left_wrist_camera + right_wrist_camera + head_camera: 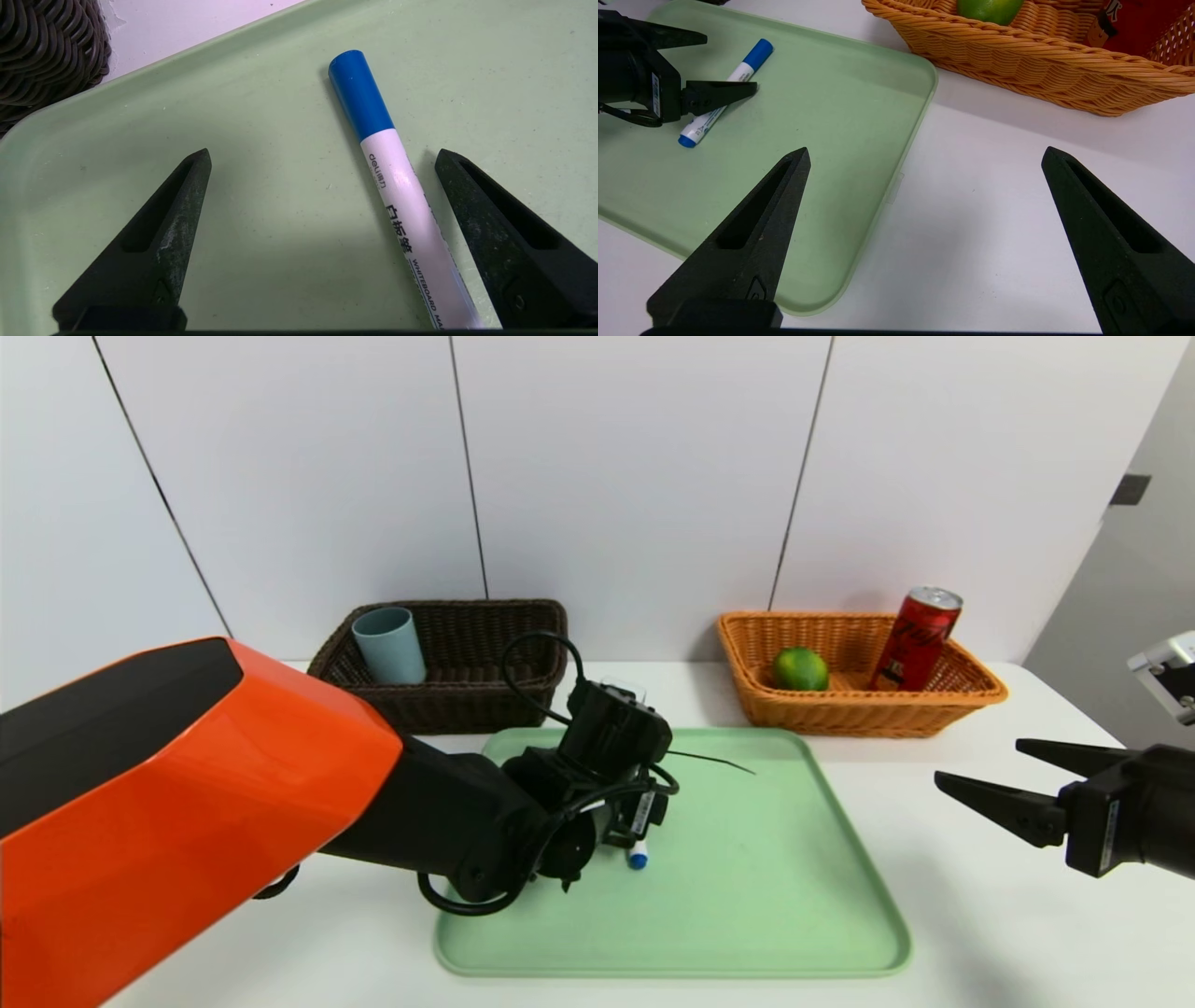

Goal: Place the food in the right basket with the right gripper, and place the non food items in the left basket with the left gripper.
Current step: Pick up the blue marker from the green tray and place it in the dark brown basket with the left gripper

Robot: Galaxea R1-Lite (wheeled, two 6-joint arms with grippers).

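A white table backed by white wall panels is carrying the whole scene. At far left, the left basket, dark brown wicker, is sitting against the wall with the blue-grey cup standing upright in its left end. In front of it, the left gripper is hanging low over the left half of a pale green tray, its fingers spread wide and grasping nothing. The marker, white with a blue cap, is lying flat on the tray between those fingers, much closer to one of them and apparently not touching either, cap pointing away from the wrist; in the head view only its blue rear end is peeking out below the gripper. Further right, the right basket, light orange wicker, is sitting at the back of the table holding the lime at its left end and the red can standing upright near its right side. At far right, the right gripper is hovering above bare table just off the tray's right edge, jaws spread apart and empty, well clear of both basket and marker.
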